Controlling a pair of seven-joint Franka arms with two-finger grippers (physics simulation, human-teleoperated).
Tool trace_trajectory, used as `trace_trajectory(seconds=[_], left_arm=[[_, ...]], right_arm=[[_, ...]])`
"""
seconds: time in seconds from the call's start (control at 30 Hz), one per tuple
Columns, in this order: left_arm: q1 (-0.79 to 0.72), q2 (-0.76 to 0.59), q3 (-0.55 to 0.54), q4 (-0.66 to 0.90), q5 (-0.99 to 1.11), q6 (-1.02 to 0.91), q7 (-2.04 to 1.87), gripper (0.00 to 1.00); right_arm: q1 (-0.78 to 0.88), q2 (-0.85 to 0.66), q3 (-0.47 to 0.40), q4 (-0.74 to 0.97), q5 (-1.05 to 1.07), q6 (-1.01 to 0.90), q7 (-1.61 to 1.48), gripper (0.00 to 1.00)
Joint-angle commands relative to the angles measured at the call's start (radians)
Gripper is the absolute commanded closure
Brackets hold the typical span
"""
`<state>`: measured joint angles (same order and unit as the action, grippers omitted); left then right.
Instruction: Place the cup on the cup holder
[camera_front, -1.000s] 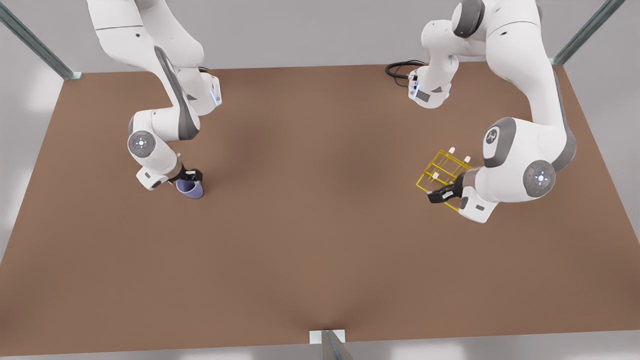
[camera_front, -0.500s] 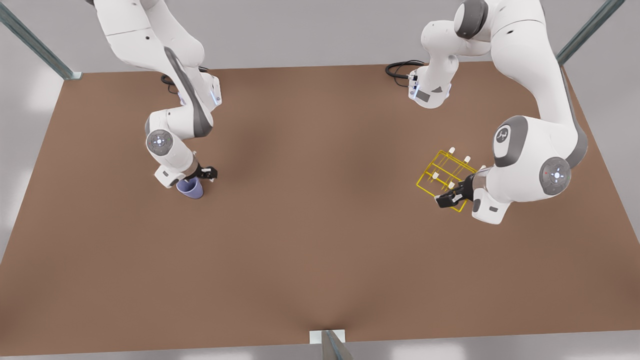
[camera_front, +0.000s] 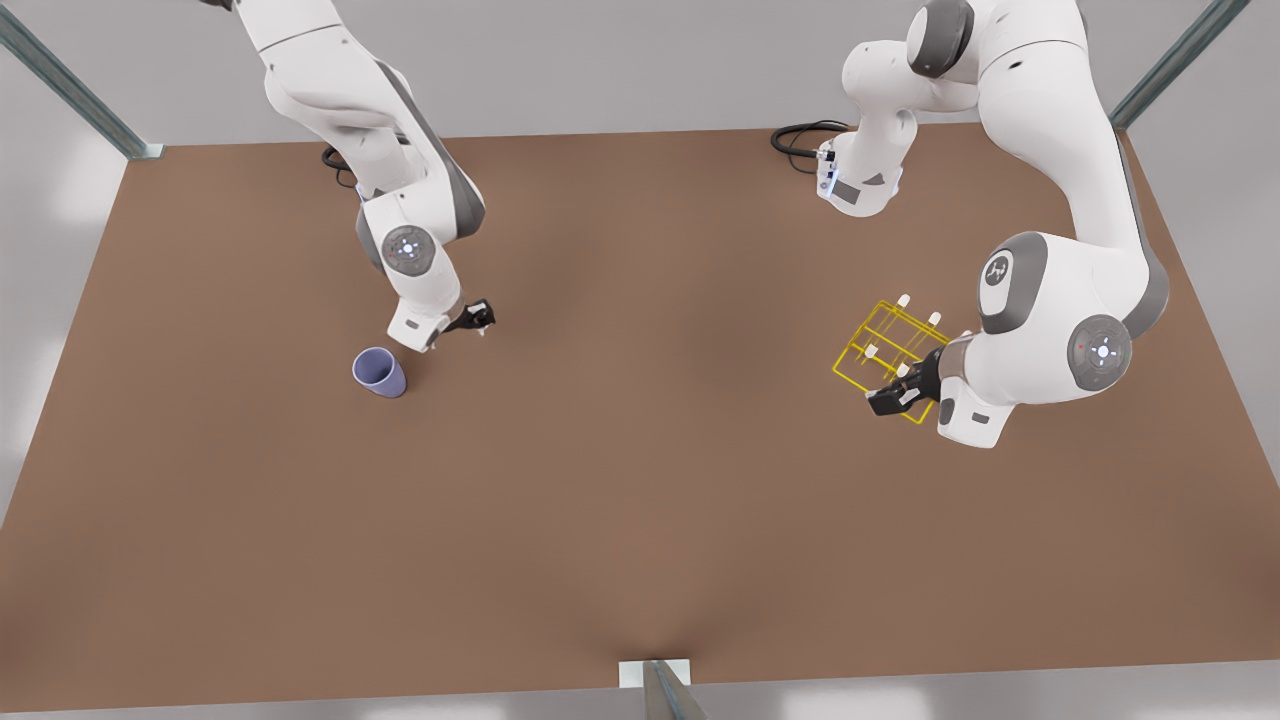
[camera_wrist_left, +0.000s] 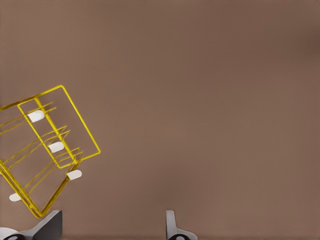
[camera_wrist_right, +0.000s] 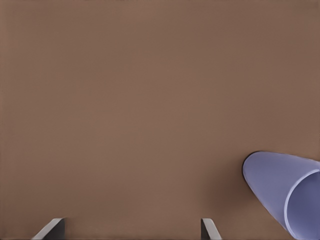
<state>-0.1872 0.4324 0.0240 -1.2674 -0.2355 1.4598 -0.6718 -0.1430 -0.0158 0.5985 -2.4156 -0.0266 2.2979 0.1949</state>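
1. Front view: the cup (camera_front: 380, 372) stands upright and free on the table (camera_front: 640, 520), toward the front view's left. The right gripper (camera_front: 474, 319) hovers just beside it, empty, and how far its fingers are parted cannot be told from here. The cup holder (camera_front: 890, 345) sits well apart, toward the front view's right, with the left gripper (camera_front: 893, 397) at its near edge.
2. Left wrist view: the left gripper (camera_wrist_left: 112, 227) has its fingers spread and grips nothing; one fingertip (camera_wrist_left: 47, 225) sits right at the holder's yellow wire corner (camera_wrist_left: 35, 212). Keep this arm clear of the white-tipped pegs (camera_wrist_left: 56, 147).
3. Right wrist view: the right gripper (camera_wrist_right: 131, 230) is spread wide over bare table; the cup (camera_wrist_right: 285, 190) lies off to one side, outside the jaws. Recentre over the cup before descending, then close on its wall.
4. Surroundings: plain brown table, grey walls, metal frame posts (camera_front: 70, 90) at the corners
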Motion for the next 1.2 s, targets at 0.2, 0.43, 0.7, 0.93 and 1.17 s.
trace_trajectory(seconds=[0.2,0.43,0.7,0.93,1.17], left_arm=[[0.000,-0.001,0.001,0.000,0.001,-0.001,-0.019,0.00],[-0.003,-0.001,0.001,-0.001,0.001,-0.001,-0.019,0.00],[-0.006,-0.001,0.001,-0.003,0.002,-0.001,-0.019,0.00],[-0.008,-0.001,0.001,-0.004,0.002,-0.001,-0.019,0.00],[-0.009,0.000,0.001,-0.006,0.002,-0.001,-0.019,0.00]], right_arm=[[0.006,0.069,-0.272,0.101,0.000,-0.181,-0.106,0.00],[-0.026,0.085,-0.266,0.062,0.000,-0.078,-0.167,0.00],[-0.032,0.097,-0.220,0.062,-0.001,-0.054,-0.160,0.00],[-0.026,0.108,-0.220,0.047,-0.001,-0.035,-0.155,0.00],[-0.041,0.102,-0.220,0.001,-0.001,0.014,-0.161,0.00]])
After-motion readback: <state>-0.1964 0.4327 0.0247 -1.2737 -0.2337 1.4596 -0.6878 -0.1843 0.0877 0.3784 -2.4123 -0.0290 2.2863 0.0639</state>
